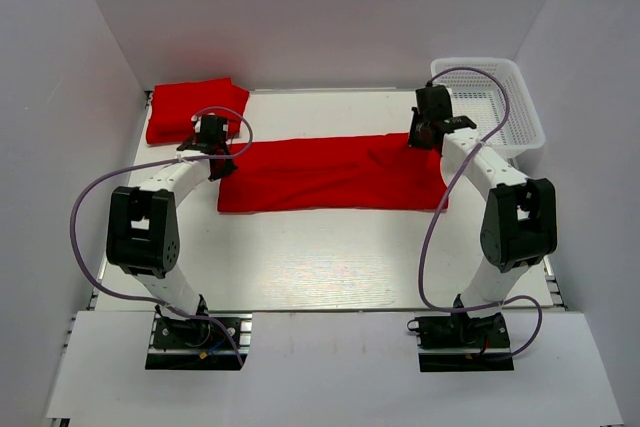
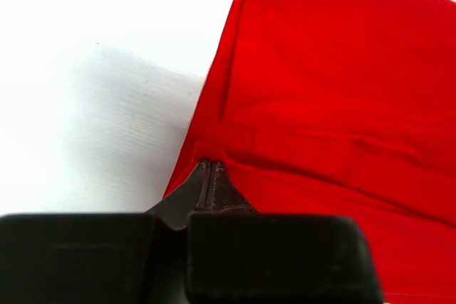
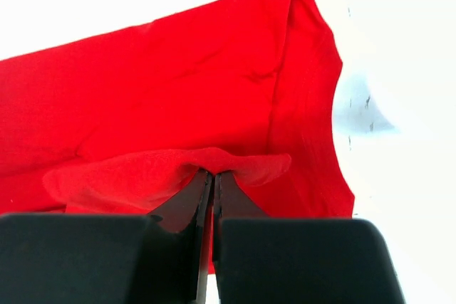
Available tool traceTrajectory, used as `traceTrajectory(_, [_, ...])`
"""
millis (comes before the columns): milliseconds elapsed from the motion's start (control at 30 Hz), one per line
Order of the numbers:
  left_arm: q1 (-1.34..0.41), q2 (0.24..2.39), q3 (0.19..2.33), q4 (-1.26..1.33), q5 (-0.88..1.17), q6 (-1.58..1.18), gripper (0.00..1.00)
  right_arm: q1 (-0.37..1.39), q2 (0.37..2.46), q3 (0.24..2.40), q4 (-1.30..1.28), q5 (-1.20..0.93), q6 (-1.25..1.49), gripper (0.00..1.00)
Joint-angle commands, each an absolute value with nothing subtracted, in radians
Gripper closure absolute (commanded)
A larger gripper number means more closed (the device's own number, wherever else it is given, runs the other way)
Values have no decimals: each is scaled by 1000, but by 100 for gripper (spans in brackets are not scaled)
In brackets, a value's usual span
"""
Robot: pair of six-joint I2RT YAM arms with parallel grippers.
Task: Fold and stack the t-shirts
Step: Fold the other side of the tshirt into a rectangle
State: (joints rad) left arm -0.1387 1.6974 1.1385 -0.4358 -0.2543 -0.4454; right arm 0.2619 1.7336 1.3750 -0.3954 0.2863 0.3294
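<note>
On the white counter (image 1: 330,257) a red t-shirt (image 1: 330,175) lies spread in the middle. The left claw (image 2: 209,170) and right claw (image 3: 214,176) each pinch one end. Open both to let go of it.

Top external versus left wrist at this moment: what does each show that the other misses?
Only top external: the folded t-shirt at the back left, the white basket at the back right, and the right gripper at the right end of the long t-shirt. Only left wrist: the left gripper shut, pinching that shirt's edge. Both: the long t-shirt on the white table, and the left gripper.
</note>
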Motion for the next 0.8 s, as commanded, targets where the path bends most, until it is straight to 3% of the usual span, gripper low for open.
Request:
traceTrajectory(0, [-130,1687,1143,-384,-276,-448,100,247,1759,1433,-385,313,319,100])
traceTrajectory(300, [-130,1816,1221,-365,-255,-459,100,235,1885,1522,-400,281,288,100])
traceTrajectory(333, [-130,1841,1232,-389,-274,-469,97,232,1897,1549,-402,276,287,100])
traceTrajectory(367, [-130,1851,1250,-390,-275,-469,80,232,1939,1560,-402,272,281,100])
traceTrajectory(400, [-130,1852,1250,-390,-275,-469,69,229,1954,1577,-413,249,279,100])
traceTrajectory(433, [-130,1864,1264,-400,-284,-482,51,229,1980,1624,-416,247,278,85])
traceTrajectory(467, [-130,1864,1284,-417,-284,-482,22,224,2009,1641,-420,236,273,75])
traceTrajectory(500, [-130,1864,1284,-417,-284,-491,6,227,2022,1681,-442,236,272,63])
traceTrajectory(533, [-130,1864,1296,-417,-284,-491,0,226,2043,1701,-465,235,273,38])
traceTrajectory(567, [-130,1836,1296,-426,-284,-491,0,225,2049,1733,-474,235,267,19])
traceTrajectory(600, [-130,1823,1305,-426,-284,-491,0,225,2051,1752,-486,230,264,10])
traceTrajectory(767, [-130,1715,1296,-417,-298,-460,0,230,1970,1646,-469,196,249,10])
